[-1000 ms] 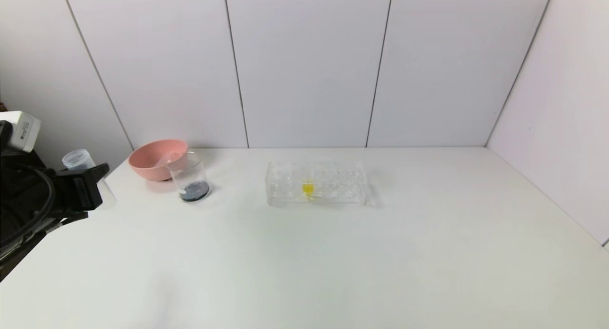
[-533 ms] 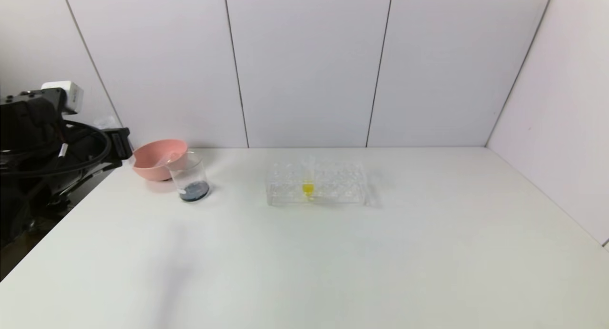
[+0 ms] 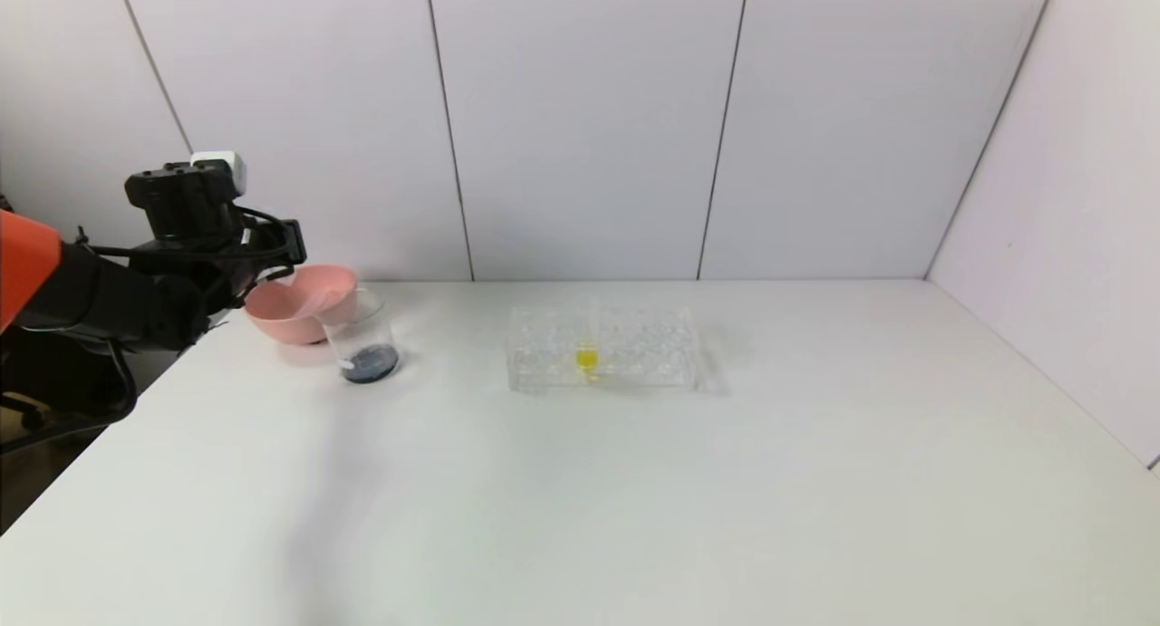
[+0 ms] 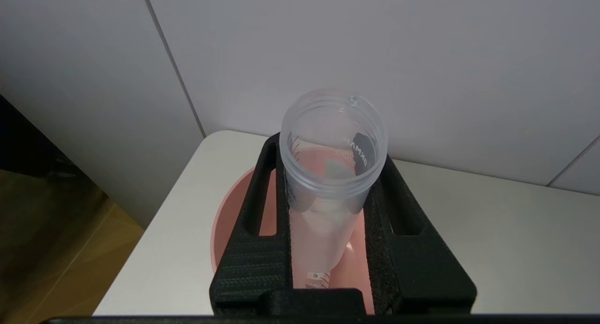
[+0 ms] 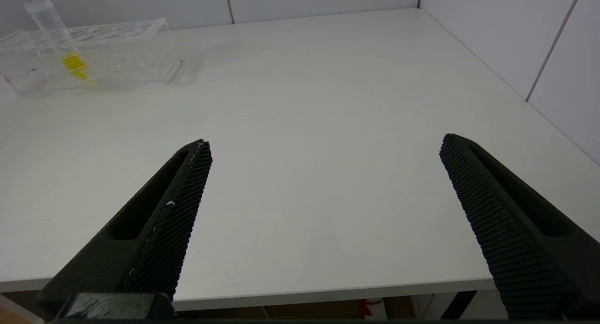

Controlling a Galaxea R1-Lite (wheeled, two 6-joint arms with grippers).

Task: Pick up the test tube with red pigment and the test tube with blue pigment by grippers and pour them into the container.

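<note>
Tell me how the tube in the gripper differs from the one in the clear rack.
The tube in the left gripper looks empty; the tube in the rack holds yellow liquid. The held tube hangs over the pink bowl; the racked tube stands in the rack mid-table. Both are clear plastic with printed graduations and no cap.

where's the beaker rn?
Head view: the beaker stands on the table's far left, just front-right of the pink bowl, left of the tube rack.
</note>
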